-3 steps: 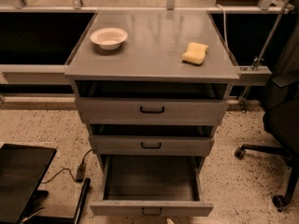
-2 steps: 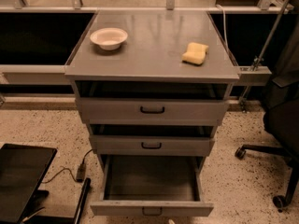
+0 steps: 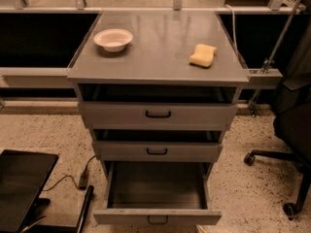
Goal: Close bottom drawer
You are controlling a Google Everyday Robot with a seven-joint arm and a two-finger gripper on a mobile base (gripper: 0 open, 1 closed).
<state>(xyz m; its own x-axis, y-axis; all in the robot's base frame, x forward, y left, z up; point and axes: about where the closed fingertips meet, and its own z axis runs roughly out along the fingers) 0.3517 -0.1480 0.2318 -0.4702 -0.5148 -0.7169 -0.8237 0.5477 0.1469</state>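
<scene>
Gripper out of our view, so we cannot tell its state; bottom drawer (image 3: 156, 193) stands wide open, unmoved since a second ago, closing not yet begun.

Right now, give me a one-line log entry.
bottom drawer: pulled out | hand: not in view | task: closing not yet done

Gripper: out of frame, nowhere in the camera view.
Office chair (image 3: 291, 125): cut by right edge.
Black panel (image 3: 22, 178): cropped at lower-left corner, identity unclear.
</scene>
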